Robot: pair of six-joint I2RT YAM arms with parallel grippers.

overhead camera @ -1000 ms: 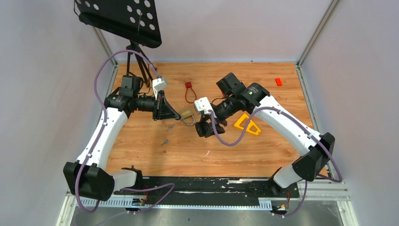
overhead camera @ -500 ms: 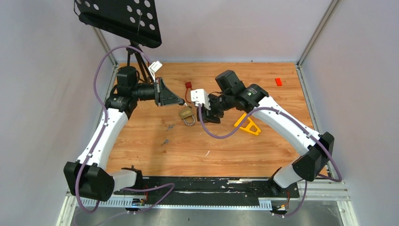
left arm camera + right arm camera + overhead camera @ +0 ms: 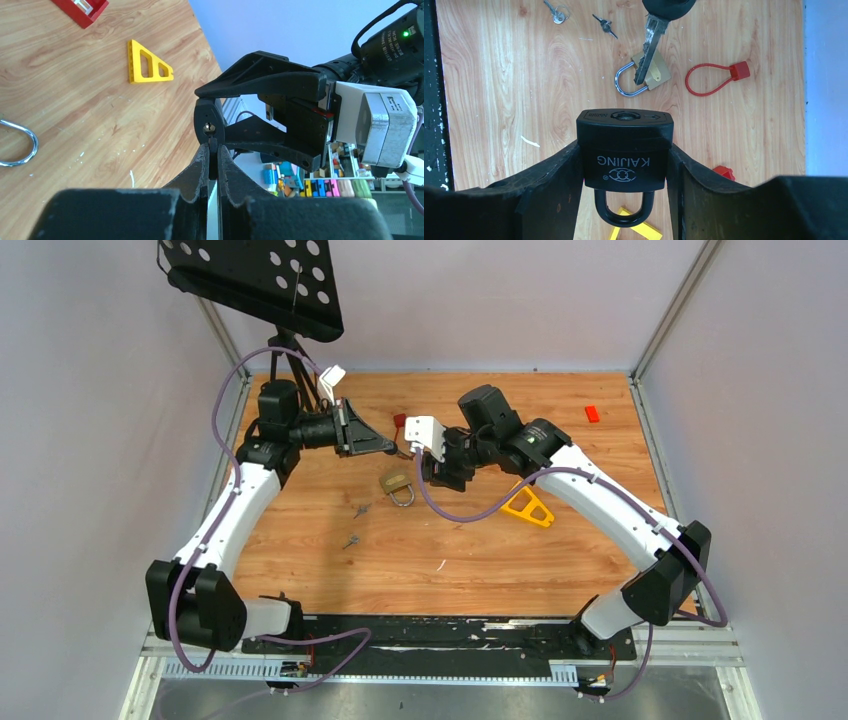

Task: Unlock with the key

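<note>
A black padlock (image 3: pixel 624 165) marked KAIJING sits between the fingers of my right gripper (image 3: pixel 625 146), which is shut on its body. Its keyhole (image 3: pixel 626 116) faces away from the wrist and its shackle points back towards it. My left gripper (image 3: pixel 212 148) is shut on a key (image 3: pixel 650 42) with a black head (image 3: pixel 209 125). The silver blade points towards the padlock's keyhole and stops a short way from it. Seen from above, the left gripper (image 3: pixel 385 448) and the right gripper (image 3: pixel 432 462) face each other above the table's middle back.
On the wooden table lie a brass padlock (image 3: pixel 397 485), two small loose keys (image 3: pixel 361 509) (image 3: pixel 350 540), a red cable loop (image 3: pixel 402 428), a yellow triangle piece (image 3: pixel 528 506) and a red block (image 3: pixel 592 413). A black music stand (image 3: pixel 255 275) rises at the back left.
The left gripper has risen from beside the brass padlock and moved back and right. The right gripper has swung back, so key and black padlock now face each other.
</note>
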